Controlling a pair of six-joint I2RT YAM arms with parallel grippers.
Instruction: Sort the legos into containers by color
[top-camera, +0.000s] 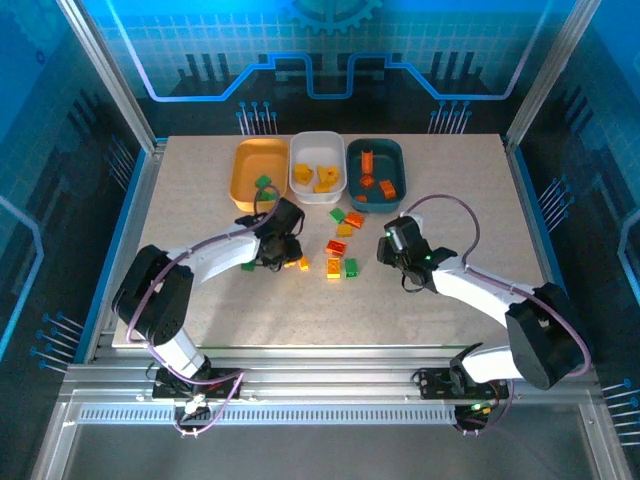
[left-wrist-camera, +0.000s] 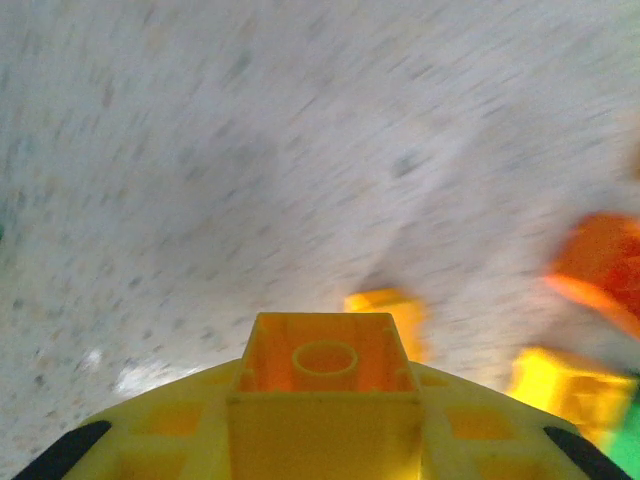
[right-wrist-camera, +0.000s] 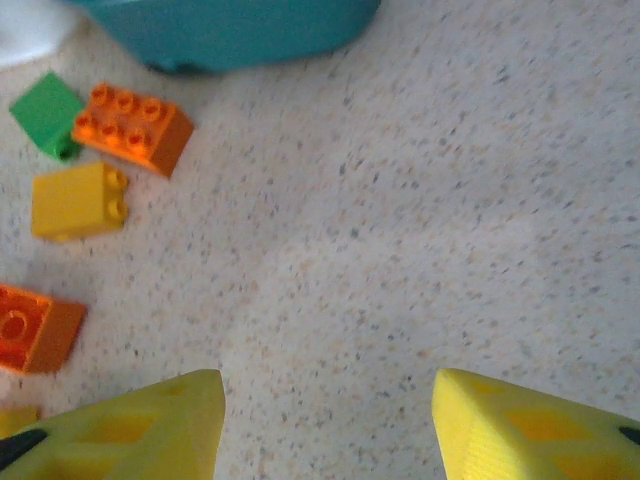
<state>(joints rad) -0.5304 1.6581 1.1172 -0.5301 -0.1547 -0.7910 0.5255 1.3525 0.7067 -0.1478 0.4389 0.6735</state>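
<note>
The orange tray (top-camera: 243, 170) holds a green lego (top-camera: 263, 183). Yellow legos lie in the white tray (top-camera: 303, 186), orange-red ones in the teal tray (top-camera: 399, 170). My left gripper (top-camera: 285, 255) (left-wrist-camera: 322, 420) is shut on a yellow lego (left-wrist-camera: 322, 375), hollow underside facing the camera, just above the table. Loose legos lie mid-table: green (top-camera: 338, 214), orange (top-camera: 354, 219), yellow (top-camera: 344, 230), orange (top-camera: 335, 247), yellow (top-camera: 333, 267), green (top-camera: 351, 267). My right gripper (top-camera: 385, 250) (right-wrist-camera: 330, 400) is open over bare table, right of that cluster.
Another yellow lego (top-camera: 303, 263) (left-wrist-camera: 390, 310) lies just ahead of my left gripper, and a green one (top-camera: 247, 266) sits beside the left arm. In the right wrist view the teal tray (right-wrist-camera: 225, 30) is at the top, with green (right-wrist-camera: 47, 112), orange (right-wrist-camera: 135, 125) and yellow (right-wrist-camera: 78, 200) legos at left.
</note>
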